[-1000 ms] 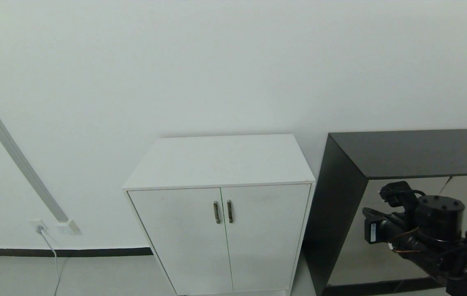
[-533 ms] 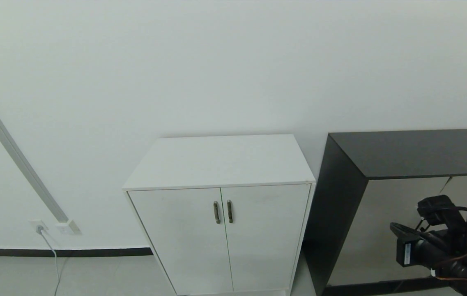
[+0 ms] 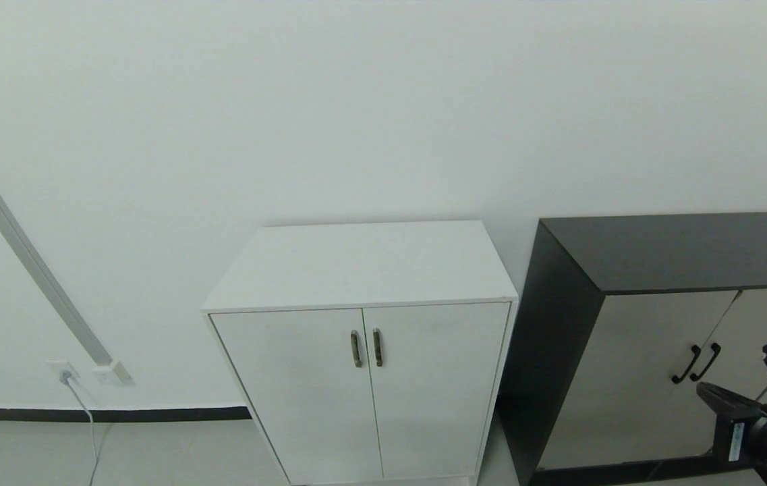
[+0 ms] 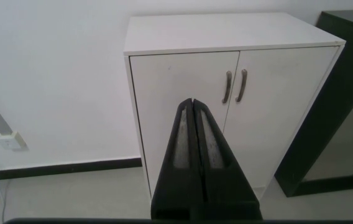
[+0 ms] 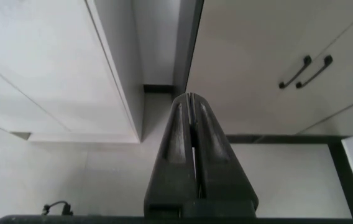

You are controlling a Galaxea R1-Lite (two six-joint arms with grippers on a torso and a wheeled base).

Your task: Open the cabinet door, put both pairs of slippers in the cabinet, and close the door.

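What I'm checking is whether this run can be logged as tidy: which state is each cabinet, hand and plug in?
White cabinet: both doors shut.
Dark cabinet: both visible doors shut.
Left hand: shut, holding nothing.
Right hand: shut, holding nothing.
Wall plug: plugged in, cord hanging to the floor.

Setting: plain indoor room, sparsely furnished. A white cabinet stands against a bare wall. A dark cabinet stands just beside the white cabinet. A wall socket, cable duct and black skirting lie near it.
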